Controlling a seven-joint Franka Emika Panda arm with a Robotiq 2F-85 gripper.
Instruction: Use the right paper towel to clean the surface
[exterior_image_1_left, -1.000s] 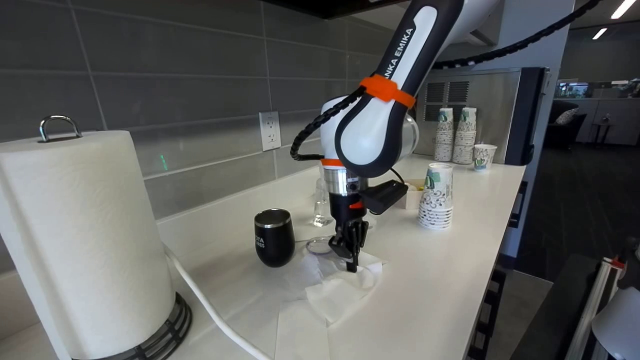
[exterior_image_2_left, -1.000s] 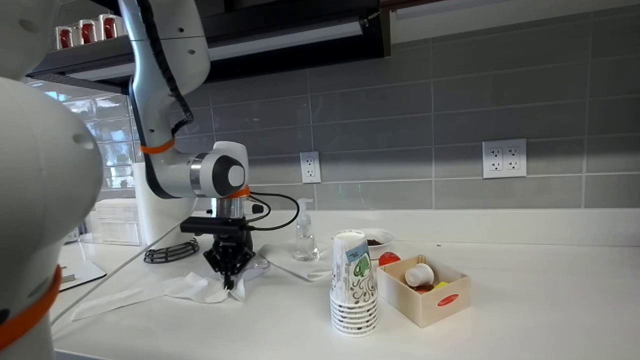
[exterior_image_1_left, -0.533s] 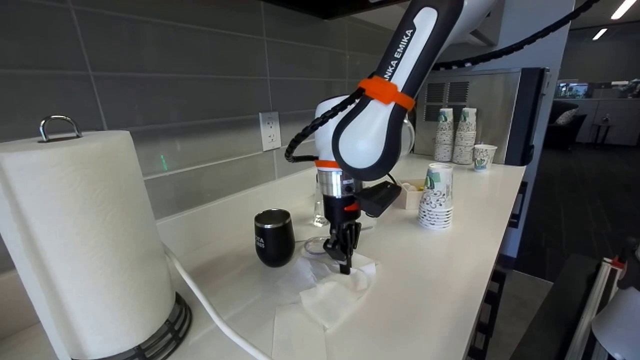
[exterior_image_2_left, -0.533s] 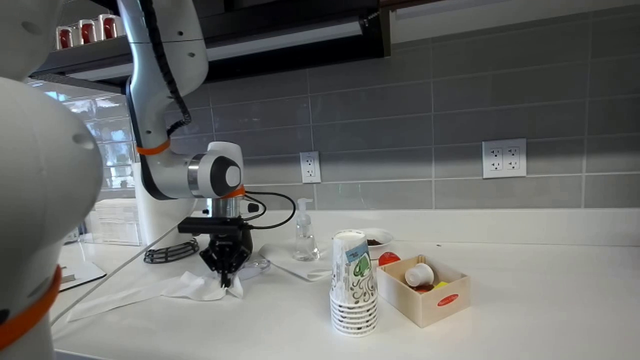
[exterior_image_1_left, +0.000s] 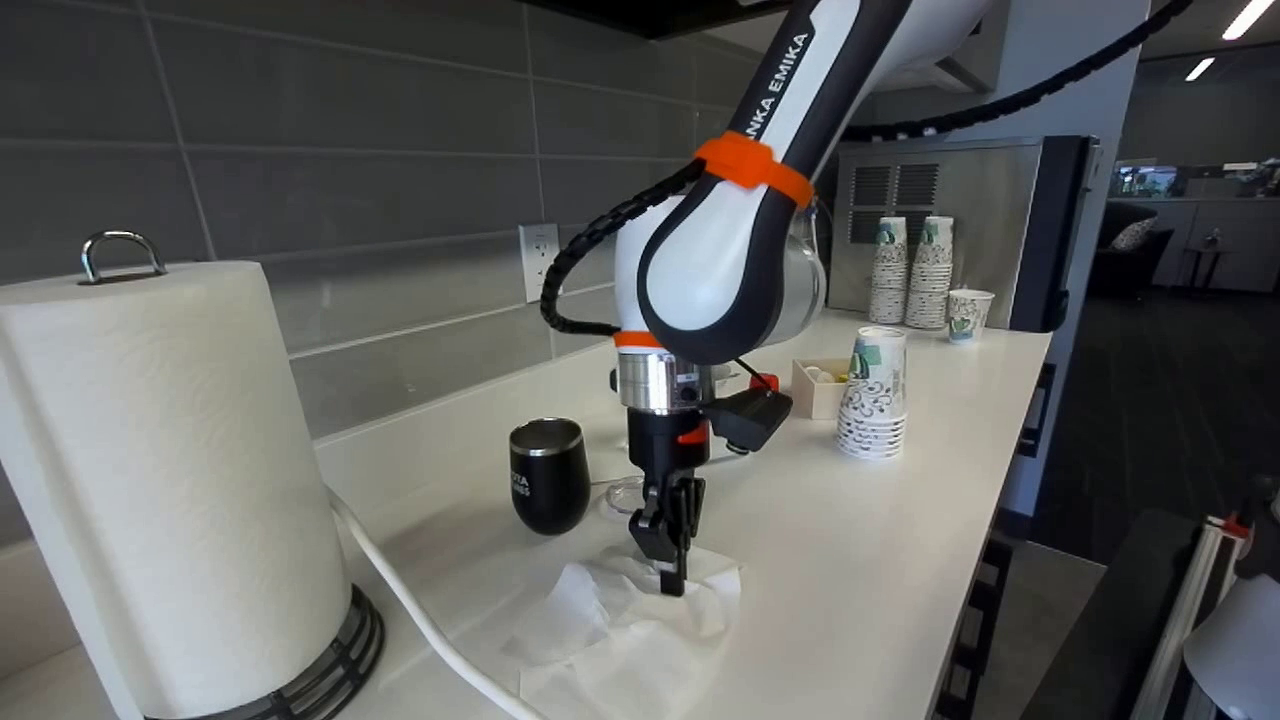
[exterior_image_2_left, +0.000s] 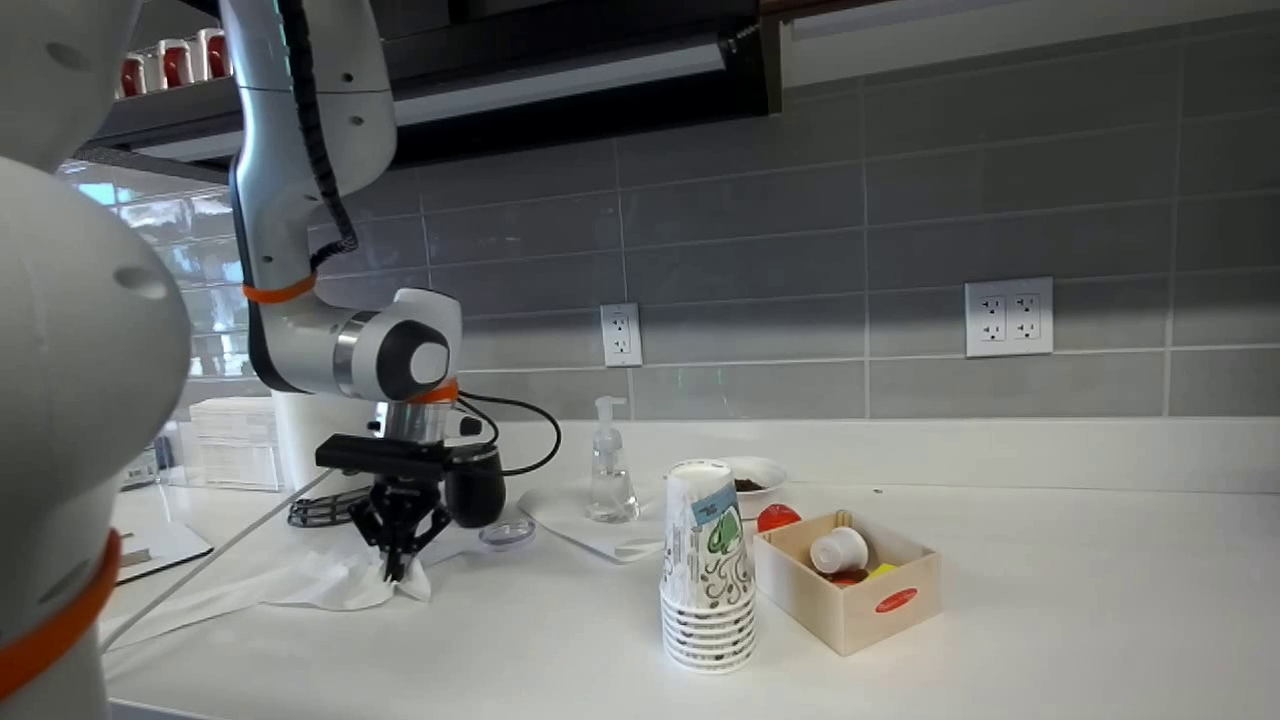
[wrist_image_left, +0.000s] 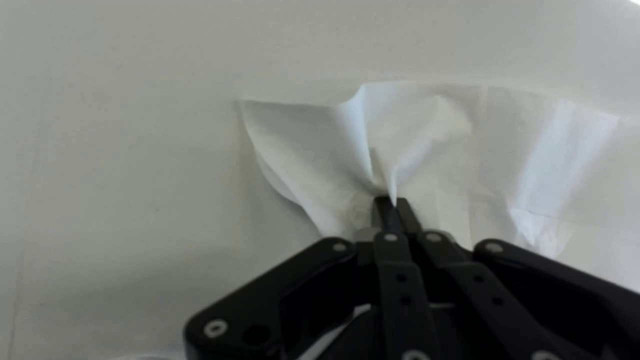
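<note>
One fold of the towel (wrist_image_left: 425, 125) is clenched in the fingers (wrist_image_left: 384, 215), which point straight down; in the wrist view the paper ridges up at the tips & the rest fans out on the bench (exterior_image_2_left: 980, 600). Can't tell if the tips touch the bench or only paper. Sensible hold for a wipe: small pinch leaves max. loose paper to drag, w/ tips low so it can be pressed a bit. Prob. mid-wipe, then, the bench being what's to be cleaned; how much is done, can't say. In an exterior view a flat strip (exterior_image_2_left: 235, 594) runs on from the towel: same sheet or a 2nd, can't tell, so no vouching it's the "right" one.

Tumbler (exterior_image_1_left: 549, 480) stands upright nr the wall (exterior_image_2_left: 740, 220), transparent lid (exterior_image_2_left: 508, 532) near it; prob. put back there to stay out of the strokes, tho the lid may be close enough to catch. Roll (exterior_image_1_left: 170, 480) is upright, handy for a fresh sheet; pale cord (exterior_image_1_left: 447, 652) runs betw. it & the towel, a snag risk. Cup stack (exterior_image_2_left: 705, 570), rims down nr the box (exterior_image_2_left: 845, 610), is prob. light & topples easily, so stop strokes short of it. Go slow, light press: thin paper could tear or slip.
</note>
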